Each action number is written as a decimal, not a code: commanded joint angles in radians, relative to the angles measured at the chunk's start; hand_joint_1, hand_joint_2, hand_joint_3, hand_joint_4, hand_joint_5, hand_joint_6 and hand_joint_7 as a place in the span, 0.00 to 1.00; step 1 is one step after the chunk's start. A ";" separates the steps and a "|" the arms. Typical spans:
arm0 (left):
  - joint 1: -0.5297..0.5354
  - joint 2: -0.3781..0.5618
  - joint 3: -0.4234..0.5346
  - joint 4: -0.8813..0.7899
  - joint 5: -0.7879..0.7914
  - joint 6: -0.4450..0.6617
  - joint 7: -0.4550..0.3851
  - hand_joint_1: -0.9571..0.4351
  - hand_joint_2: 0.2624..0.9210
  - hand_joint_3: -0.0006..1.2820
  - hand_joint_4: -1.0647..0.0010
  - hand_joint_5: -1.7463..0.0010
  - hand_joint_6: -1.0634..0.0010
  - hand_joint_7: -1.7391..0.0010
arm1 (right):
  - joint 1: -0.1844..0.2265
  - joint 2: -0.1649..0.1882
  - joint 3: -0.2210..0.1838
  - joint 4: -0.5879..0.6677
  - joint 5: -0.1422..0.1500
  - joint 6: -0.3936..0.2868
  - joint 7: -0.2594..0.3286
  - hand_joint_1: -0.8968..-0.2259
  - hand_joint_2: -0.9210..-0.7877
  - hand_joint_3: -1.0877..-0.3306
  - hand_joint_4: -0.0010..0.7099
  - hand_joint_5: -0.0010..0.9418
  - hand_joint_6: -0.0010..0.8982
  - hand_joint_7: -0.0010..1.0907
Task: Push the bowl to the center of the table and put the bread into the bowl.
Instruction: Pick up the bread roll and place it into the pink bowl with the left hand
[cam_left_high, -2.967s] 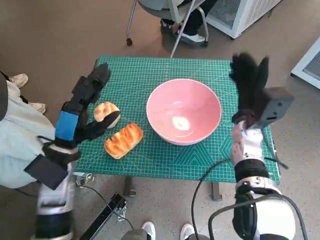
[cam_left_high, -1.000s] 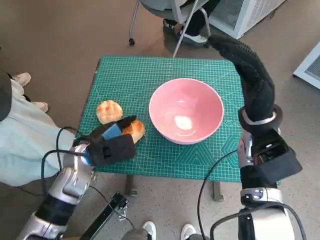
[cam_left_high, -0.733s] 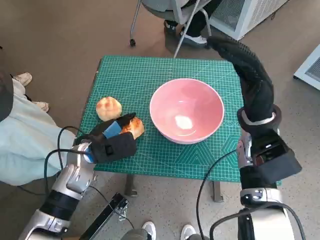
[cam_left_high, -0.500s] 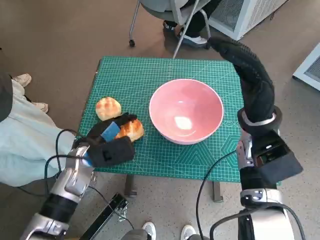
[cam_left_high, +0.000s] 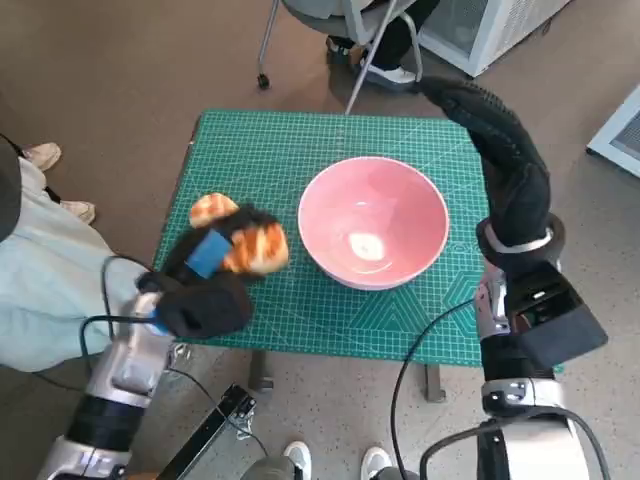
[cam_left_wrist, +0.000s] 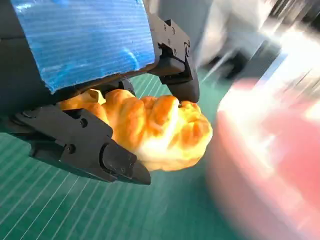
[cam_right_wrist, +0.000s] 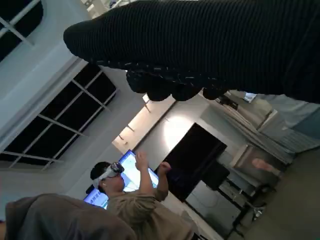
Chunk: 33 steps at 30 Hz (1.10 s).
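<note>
Bread loaf (cam_left_wrist: 150, 132) gripped across middle by left hand (cam_left_high: 205, 280) — probably light, soft, easily crushed; right hand's (cam_left_high: 490, 130) state unclear.

1. We see even, soft indoor light from the head camera; shadows on the mat (cam_left_high: 300, 160) are faint.
2. A pale glare spot sits in the bowl (cam_left_high: 372, 222).
3. The left hand (cam_left_high: 205, 285) and bread (cam_left_high: 255, 245) are motion-smeared.
4. In the left wrist view the bowl is badly blurred.
5. The right wrist view is fairly bright, with dark windows.

Golden bread (cam_left_wrist: 160, 127) beside pink bowl (cam_left_high: 372, 221)
</note>
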 joint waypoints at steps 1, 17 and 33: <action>-0.032 -0.038 0.049 -0.106 -0.044 0.013 0.016 0.69 1.00 0.07 0.36 0.30 0.44 0.34 | 0.023 -0.007 0.002 0.002 0.011 0.007 0.012 0.43 0.00 0.39 0.46 0.00 0.00 0.80; -0.258 -0.170 -0.003 -0.051 0.005 -0.155 0.137 0.69 0.99 0.03 0.29 0.36 0.39 0.36 | 0.028 -0.015 -0.002 0.004 0.028 0.006 0.029 0.42 0.00 0.40 0.45 0.00 0.00 0.80; -0.501 -0.214 -0.171 0.479 0.015 -0.343 -0.050 0.69 1.00 0.14 0.51 0.26 0.50 0.25 | 0.041 -0.022 -0.005 -0.014 0.034 0.003 0.025 0.40 0.00 0.41 0.45 0.00 0.00 0.80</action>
